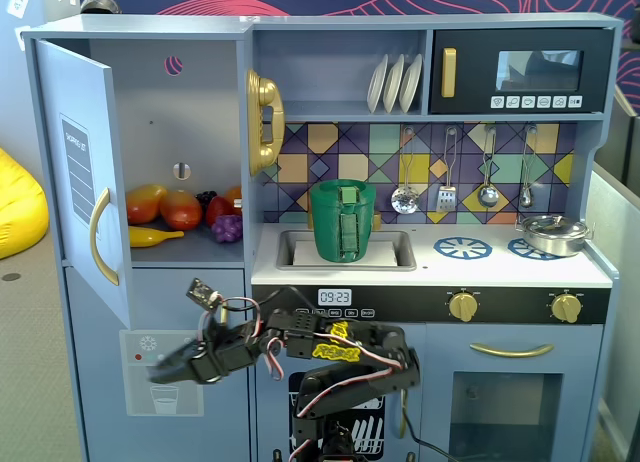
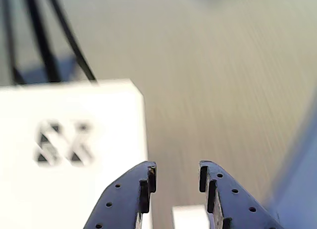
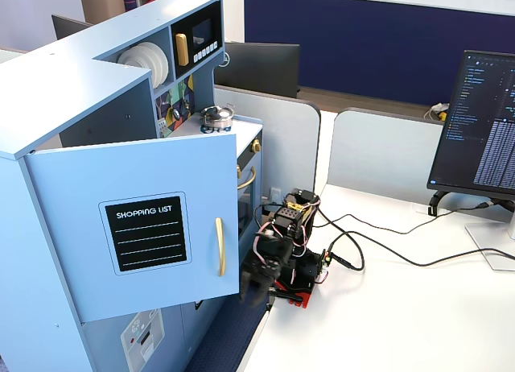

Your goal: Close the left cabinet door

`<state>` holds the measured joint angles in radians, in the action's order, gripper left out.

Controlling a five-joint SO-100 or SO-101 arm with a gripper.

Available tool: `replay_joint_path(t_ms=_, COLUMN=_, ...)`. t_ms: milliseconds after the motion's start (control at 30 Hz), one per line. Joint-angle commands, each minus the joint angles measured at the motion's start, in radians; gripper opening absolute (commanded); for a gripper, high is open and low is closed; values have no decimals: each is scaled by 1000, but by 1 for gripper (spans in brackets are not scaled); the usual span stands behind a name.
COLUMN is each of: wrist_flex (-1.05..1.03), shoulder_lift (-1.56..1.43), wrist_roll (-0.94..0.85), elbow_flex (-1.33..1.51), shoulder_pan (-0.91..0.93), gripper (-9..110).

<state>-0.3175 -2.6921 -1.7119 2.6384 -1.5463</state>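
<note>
Left cabinet door (image 3: 145,227), one panel with one gold handle (image 3: 220,246), is standing wide open; just below it, the single gripper (image 2: 176,177) is hanging slightly parted, holding nothing.

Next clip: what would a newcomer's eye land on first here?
Probably the left cabinet door, swung wide open with its black SHOPPING LIST panel facing out in a fixed view. Behind it, the open compartment shows toy fruit on its shelf. Below the door's lower edge, the black arm reaches left, and its claw is slightly open and empty in the wrist view.
</note>
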Motion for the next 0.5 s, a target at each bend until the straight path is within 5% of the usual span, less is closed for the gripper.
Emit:
replay_joint_path(t_ms=0, wrist_flex=305, shoulder_lift=135, wrist_roll=-43, elbow_flex=-87, shoulder_pan=-126, gripper=0)
replay_joint_path(t_ms=200, wrist_flex=532, shoulder_lift=360, wrist_roll=-86, elbow_flex=-186, shoulder_pan=-181, gripper=0)
replay_joint_path(t_ms=467, wrist_flex=571, shoulder_lift=635, wrist_roll=-158, elbow_flex=-480, shoulder_pan=-146, gripper=0)
